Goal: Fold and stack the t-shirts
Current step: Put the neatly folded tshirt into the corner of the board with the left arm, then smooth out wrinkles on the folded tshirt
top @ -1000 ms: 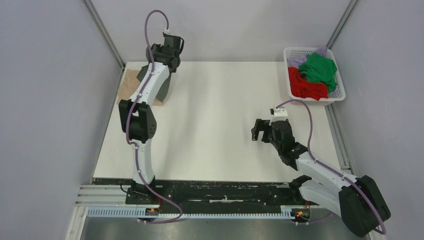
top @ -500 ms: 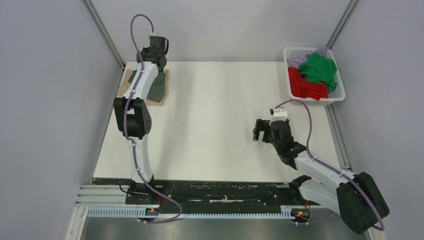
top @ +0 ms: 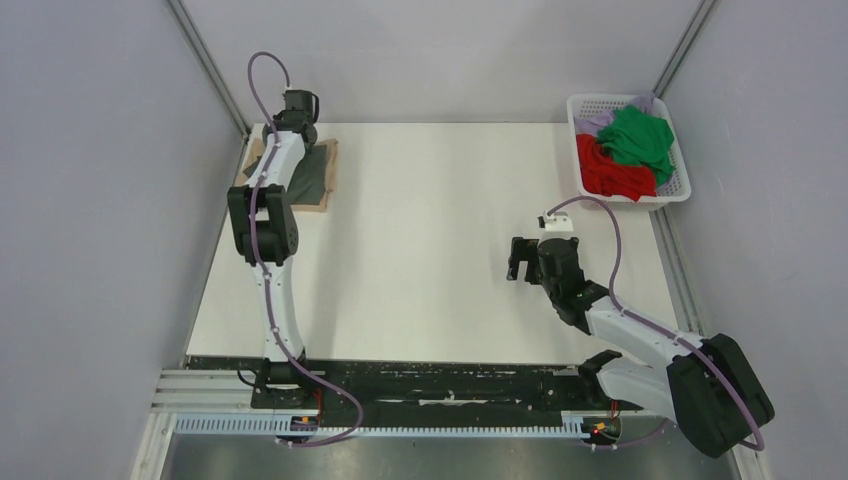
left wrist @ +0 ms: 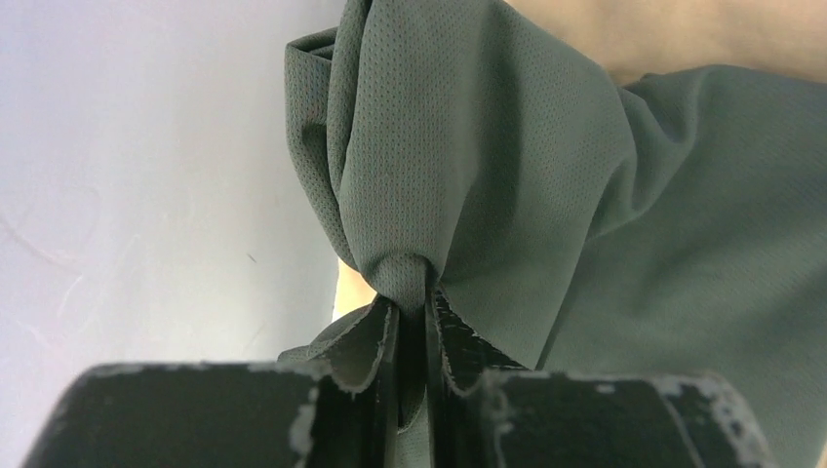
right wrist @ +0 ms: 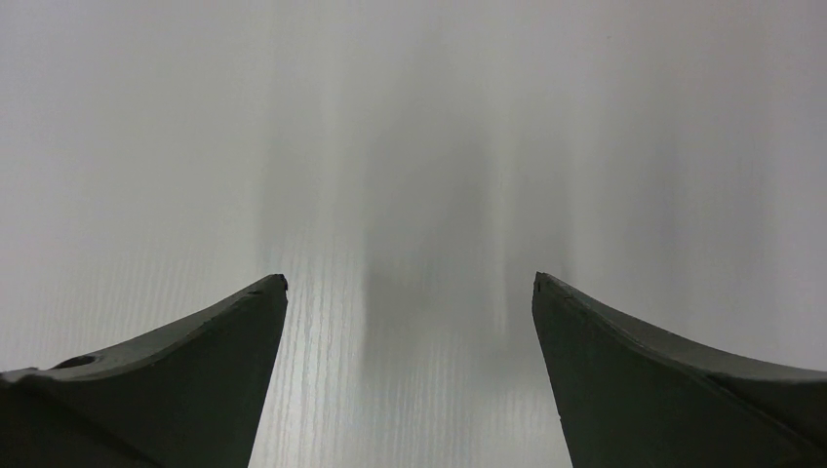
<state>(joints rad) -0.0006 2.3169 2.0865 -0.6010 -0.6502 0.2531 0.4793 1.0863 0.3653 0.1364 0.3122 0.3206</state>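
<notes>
Pinching the dark green mesh t-shirt (left wrist: 585, 195) over a tan folded garment (left wrist: 683, 34) is the left gripper (left wrist: 410, 312); the right gripper (right wrist: 410, 292) hovers spread wide.

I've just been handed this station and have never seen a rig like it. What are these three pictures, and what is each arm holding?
Two robot arms with two-finger grippers stand at a white table. The wide picture looks down from above; the other two come from a camera on each wrist. The left gripper is shut on a dark green shirt, which lies over a tan shirt in the far left corner. The right gripper is open and empty above bare table. A basket at the far right holds red clothes and bright green clothes.
</notes>
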